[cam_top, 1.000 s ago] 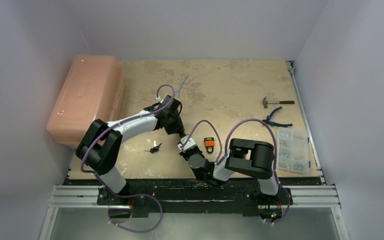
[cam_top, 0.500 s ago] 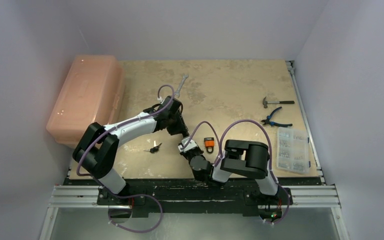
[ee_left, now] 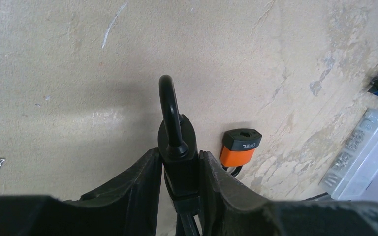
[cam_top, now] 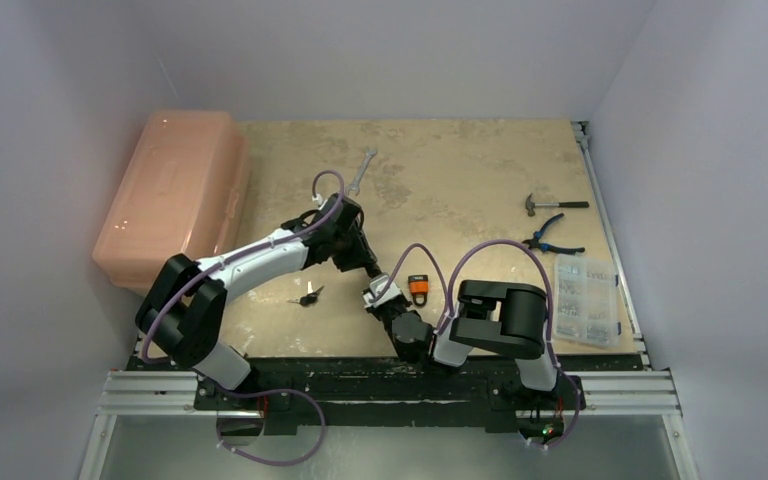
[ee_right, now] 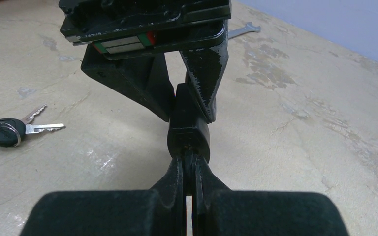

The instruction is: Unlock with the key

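A black padlock (ee_left: 179,142) is held off the table with its shackle (ee_left: 170,108) pointing away, and my left gripper (ee_left: 179,162) is shut on its body. From the opposite side my right gripper (ee_right: 189,162) is shut on a thin dark key (ee_right: 189,169) that enters the keyhole end of the padlock (ee_right: 189,132). In the top view the two grippers meet tip to tip, left gripper (cam_top: 365,268) and right gripper (cam_top: 378,293). The key's blade is hidden inside the lock.
An orange padlock (cam_top: 418,288) lies just right of the grippers. A bunch of keys (cam_top: 308,296) lies to their left. A pink toolbox (cam_top: 170,195) fills the left edge. A wrench (cam_top: 362,168), hammer (cam_top: 550,205), pliers (cam_top: 552,235) and parts box (cam_top: 585,300) lie farther off.
The left arm's elbow has swung left and lower, and the right wrist has edged right. Both grips are unchanged and the grippers stay joined at the padlock.
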### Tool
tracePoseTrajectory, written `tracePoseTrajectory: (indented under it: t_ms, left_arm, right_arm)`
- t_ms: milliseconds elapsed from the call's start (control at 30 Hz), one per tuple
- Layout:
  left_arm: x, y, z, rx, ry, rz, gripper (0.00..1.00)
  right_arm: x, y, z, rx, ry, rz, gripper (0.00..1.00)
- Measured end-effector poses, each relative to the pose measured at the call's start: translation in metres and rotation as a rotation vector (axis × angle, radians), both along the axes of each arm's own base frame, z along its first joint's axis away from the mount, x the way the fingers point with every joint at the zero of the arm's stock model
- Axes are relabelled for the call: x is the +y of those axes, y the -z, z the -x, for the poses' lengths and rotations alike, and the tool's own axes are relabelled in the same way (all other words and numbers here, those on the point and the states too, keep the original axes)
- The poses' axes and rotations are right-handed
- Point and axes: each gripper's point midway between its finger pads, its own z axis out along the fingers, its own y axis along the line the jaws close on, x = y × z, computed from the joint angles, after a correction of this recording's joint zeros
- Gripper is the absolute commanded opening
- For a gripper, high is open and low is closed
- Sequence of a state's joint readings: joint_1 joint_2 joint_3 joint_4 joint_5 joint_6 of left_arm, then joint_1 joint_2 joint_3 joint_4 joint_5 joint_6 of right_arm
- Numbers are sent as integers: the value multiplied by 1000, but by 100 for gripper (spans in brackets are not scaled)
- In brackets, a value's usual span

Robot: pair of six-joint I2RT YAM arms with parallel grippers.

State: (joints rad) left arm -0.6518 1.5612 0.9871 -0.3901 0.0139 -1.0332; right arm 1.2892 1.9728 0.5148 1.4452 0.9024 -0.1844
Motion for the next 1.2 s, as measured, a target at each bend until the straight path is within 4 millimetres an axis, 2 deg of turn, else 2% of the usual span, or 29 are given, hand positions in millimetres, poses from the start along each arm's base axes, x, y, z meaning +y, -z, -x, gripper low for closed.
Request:
tracePoseTrajectory:
  t_ms: [300,533,833,1100,1200]
  left_arm:
    - [2,-7,3,-31,-14,6,0]
    - [2,-13,8,-44,-17,2,0]
    - [17,-4,19,-35,-42,-50,22]
    - [27,15,31,-3,-48,-83,49]
    - [21,17,41,18,-9,-69,61]
  right_arm:
    - [2,-6,2,1,-12,-39,0]
    - [2,-13,8,44,-41,-136,0]
    - [16,-4,20,131,-111,-232,0]
    - [22,16,30,183,-158,-259,0]
    - [21,24,31,199,-164,-249,0]
